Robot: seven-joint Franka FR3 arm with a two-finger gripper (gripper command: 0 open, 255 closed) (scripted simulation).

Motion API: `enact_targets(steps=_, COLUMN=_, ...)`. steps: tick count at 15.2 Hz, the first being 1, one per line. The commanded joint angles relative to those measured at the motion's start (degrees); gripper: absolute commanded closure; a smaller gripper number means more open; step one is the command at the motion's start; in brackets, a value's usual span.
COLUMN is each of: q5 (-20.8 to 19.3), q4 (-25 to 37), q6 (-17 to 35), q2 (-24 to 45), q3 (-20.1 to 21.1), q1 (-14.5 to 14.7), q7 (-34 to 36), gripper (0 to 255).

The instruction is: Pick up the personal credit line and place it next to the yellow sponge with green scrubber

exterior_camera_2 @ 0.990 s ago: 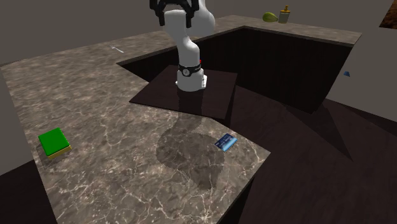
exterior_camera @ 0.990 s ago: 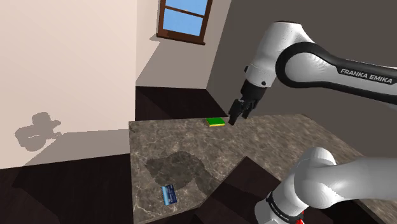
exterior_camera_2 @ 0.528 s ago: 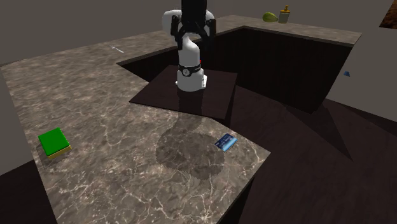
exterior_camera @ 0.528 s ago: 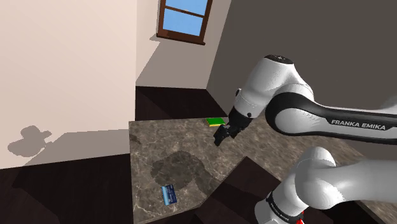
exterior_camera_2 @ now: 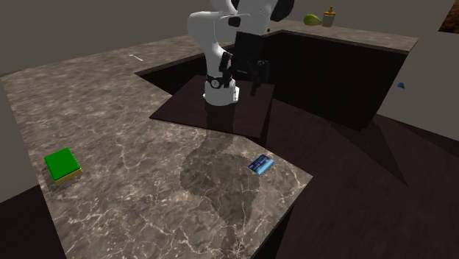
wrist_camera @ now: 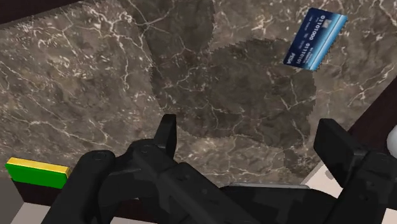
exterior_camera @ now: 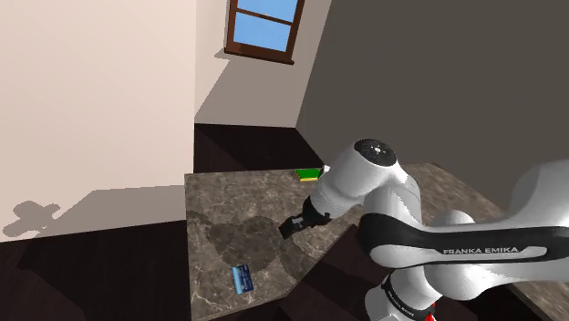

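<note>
The card (exterior_camera: pixel 242 277) is a small blue credit card lying flat near the marble counter's front corner, also seen in the second exterior view (exterior_camera_2: pixel 260 164). The sponge (exterior_camera_2: pixel 61 163), green on top with a yellow side, lies far off at the opposite counter end; the arm partly hides it in the shoulder view (exterior_camera: pixel 308 173). My gripper (exterior_camera: pixel 294 225) hangs above the counter between the two, open and empty. In the wrist view the gripper (wrist_camera: pixel 250 140) has its fingers (wrist_camera: pixel 167 133) apart, with the card (wrist_camera: pixel 315 39) ahead of them and the sponge (wrist_camera: pixel 37 172) off to one side.
The marble counter (exterior_camera_2: pixel 147 191) wraps around a dark recess holding my stand (exterior_camera_2: pixel 221 103). A green-yellow item (exterior_camera_2: pixel 312 19) and a small bottle (exterior_camera_2: pixel 330 16) sit on the far counter. A wall with a window (exterior_camera: pixel 264 27) rises behind; dark floor lies beyond the counter edges.
The arm has swung down and away from the sponge toward the card's end of the counter. The gripper now hangs lower. Card and sponge have not moved.
</note>
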Motion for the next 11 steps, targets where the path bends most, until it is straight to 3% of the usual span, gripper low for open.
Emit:
enact_targets(steps=1, q5=-0.08, q4=-0.62, q6=6.59, q2=3.98, q3=5.67, q1=-1.97, q7=5.03, gripper=0)
enact_targets(steps=4, q5=-2.8, q4=0.04, q6=15.61, q2=10.62, q3=16.6, q1=-8.87, q7=13.96, gripper=0)
enact_targets(steps=6, q5=-6.41, q4=1.3, q6=21.01, q2=14.46, q3=26.38, q1=-17.07, q7=20.98, gripper=0)
enact_targets(steps=9, q5=-12.35, q4=4.42, q6=27.5, q2=16.94, q3=45.79, q1=-35.11, q7=31.72, gripper=0)
enact_targets(steps=11, q5=-13.84, q4=7.22, q6=30.67, q2=15.28, q3=59.46, q1=-47.74, q7=37.05, gripper=0)
